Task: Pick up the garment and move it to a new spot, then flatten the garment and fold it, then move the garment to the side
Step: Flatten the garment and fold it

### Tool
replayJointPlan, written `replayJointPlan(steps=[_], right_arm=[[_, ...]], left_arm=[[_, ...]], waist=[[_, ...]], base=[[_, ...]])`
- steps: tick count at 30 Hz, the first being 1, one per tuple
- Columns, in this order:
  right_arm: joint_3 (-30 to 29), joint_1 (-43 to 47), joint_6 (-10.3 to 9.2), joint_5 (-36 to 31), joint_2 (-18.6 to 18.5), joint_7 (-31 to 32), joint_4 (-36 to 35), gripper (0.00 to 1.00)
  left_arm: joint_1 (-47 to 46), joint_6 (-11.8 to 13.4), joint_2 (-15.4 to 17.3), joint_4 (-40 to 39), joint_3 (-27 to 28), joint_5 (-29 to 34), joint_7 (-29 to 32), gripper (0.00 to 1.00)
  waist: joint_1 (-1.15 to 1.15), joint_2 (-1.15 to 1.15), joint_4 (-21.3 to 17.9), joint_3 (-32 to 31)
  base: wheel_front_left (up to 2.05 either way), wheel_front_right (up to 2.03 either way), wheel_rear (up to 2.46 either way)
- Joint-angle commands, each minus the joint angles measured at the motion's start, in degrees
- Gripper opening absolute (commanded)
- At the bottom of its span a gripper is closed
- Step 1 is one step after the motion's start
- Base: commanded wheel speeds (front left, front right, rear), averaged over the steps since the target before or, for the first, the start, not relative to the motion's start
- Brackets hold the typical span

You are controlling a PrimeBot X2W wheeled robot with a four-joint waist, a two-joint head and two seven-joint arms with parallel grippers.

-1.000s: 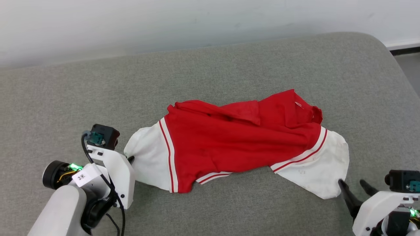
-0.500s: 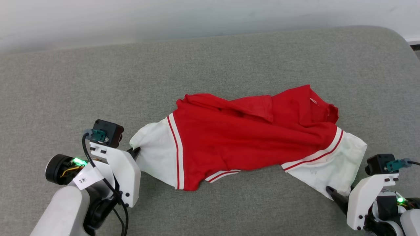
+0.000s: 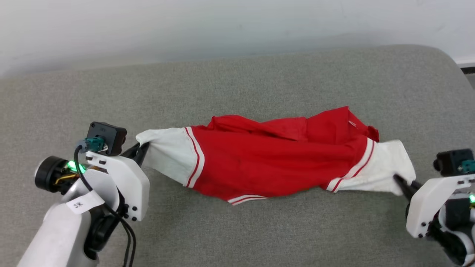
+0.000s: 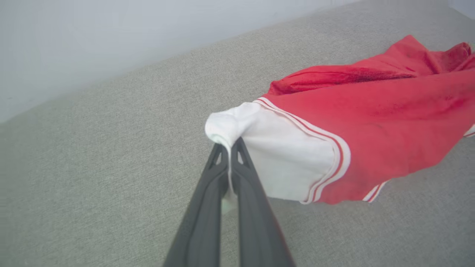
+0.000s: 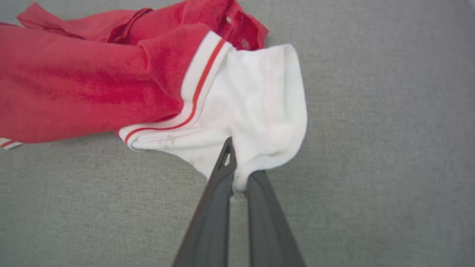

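Note:
The garment [image 3: 274, 163], a bright red shirt with white sleeve ends and thin red-and-white stripes, stretches across the grey cushion between both arms, its middle sagging. My left gripper [image 3: 143, 146] is shut on the tip of the white left sleeve [image 4: 282, 159], pinched between the dark fingers [image 4: 207, 200]. At the other end, the right gripper [image 3: 399, 180] is shut on the edge of the white right sleeve [image 5: 256, 111], fabric bunched between its fingers [image 5: 215, 207]. The red body [image 5: 74, 81] is rumpled, with a fold along its far edge and the collar near the right sleeve.
A grey upholstered surface [image 3: 237, 74] carries everything, with a pale wall [image 3: 185, 22] behind it. Its rounded right corner [image 3: 451, 63] drops off to a dark floor strip. Open cushion lies in front of and behind the shirt.
The right gripper has gone from open beside the right sleeve to shut on it. Both arms have lifted and drawn apart, pulling the shirt long and narrow. The head camera has shifted too.

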Motion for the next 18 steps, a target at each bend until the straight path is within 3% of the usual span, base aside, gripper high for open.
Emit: replayJointPlan(steps=[1,8,18], right_arm=[[-0.5,-0.8,-0.06,-0.7,-0.4,-0.3,-1.1,0.00],[-3.6,-5.2,-0.05,-3.3,-0.3,1.0,-7.1,0.00],[-2.0,-25.2,-0.06,-5.0,0.3,0.2,-3.4,0.00]], left_arm=[[-0.9,0.0,0.7,-0.5,0.3,0.7,-0.5,0.00],[-5.5,1.9,2.3,-2.8,3.1,2.9,-3.7,0.00],[-20.8,1.9,3.0,2.4,4.5,5.4,-6.6,0.00]], waist=[[0.00,0.00,0.0,-1.1],[0.00,0.00,0.0,-4.1],[0.00,0.00,0.0,-1.3]], base=[[0.00,0.00,0.00],[0.00,0.00,0.00],[0.00,0.00,0.00]])
